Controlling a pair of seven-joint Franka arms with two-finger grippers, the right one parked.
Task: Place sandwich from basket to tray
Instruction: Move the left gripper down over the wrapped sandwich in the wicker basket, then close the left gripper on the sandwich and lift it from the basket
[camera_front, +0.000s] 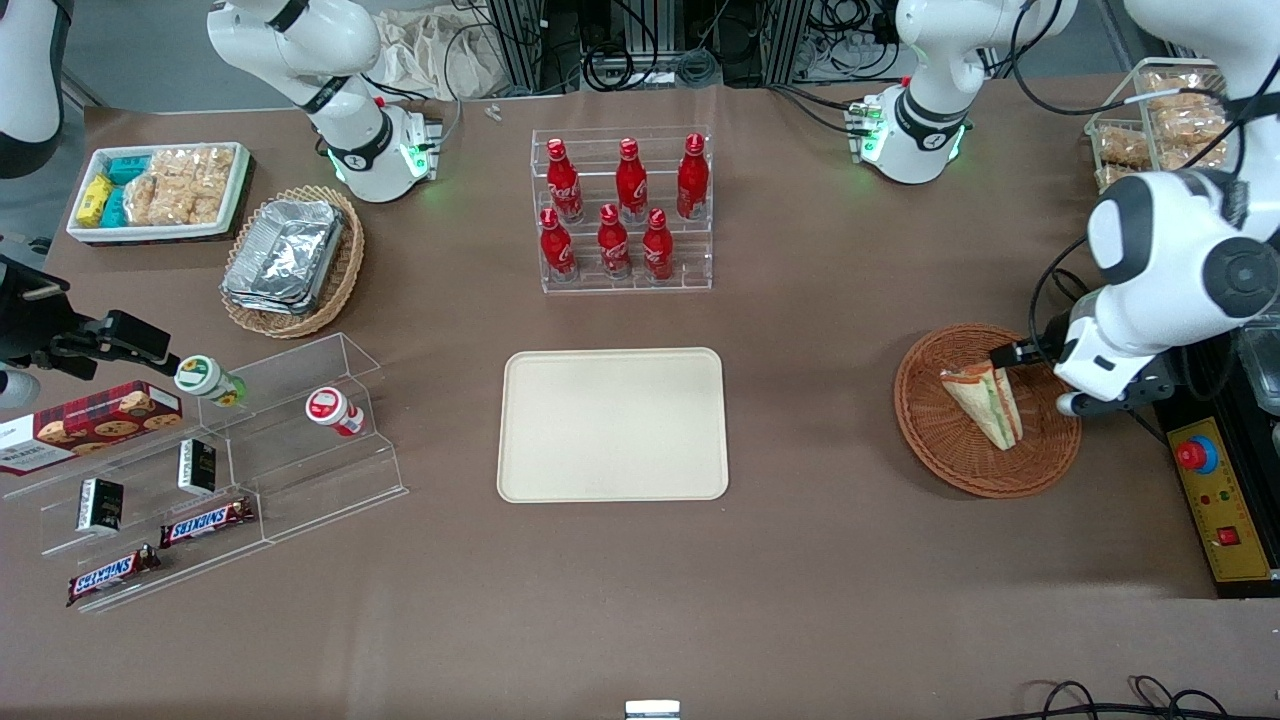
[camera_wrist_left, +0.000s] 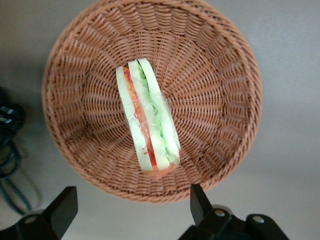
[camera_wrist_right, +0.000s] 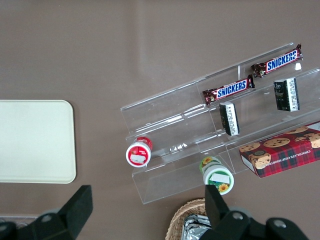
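Plainly, we see the sandwich (camera_wrist_left: 148, 122) lying in the basket (camera_wrist_left: 220, 75), long axis toward our pincer (camera_wrist_left: 134, 206), which hovers wide open, empty.

basket (camera_wrist_left: 220, 75): woven wicker, reddish-brown, ribbed and rough, dull sheen
sandwich (camera_wrist_left: 147, 120): pale soft bread under clear glossy wrap
tray (camera_front: 613, 424): cream, smooth, matt, plastic by the look
gripper (camera_wrist_left: 131, 207): hangs above the basket rim; fingers (camera_wrist_left: 62, 207) spread wide, black, matt, hard plastic look
table cover (camera_front: 820, 560): brown, matt, faintly creased
bottles (camera_front: 625, 205): red, glossy
bottle rack (camera_front: 700, 260): clear acrylic
foil trays (camera_front: 285, 252): crinkled shiny metal foil
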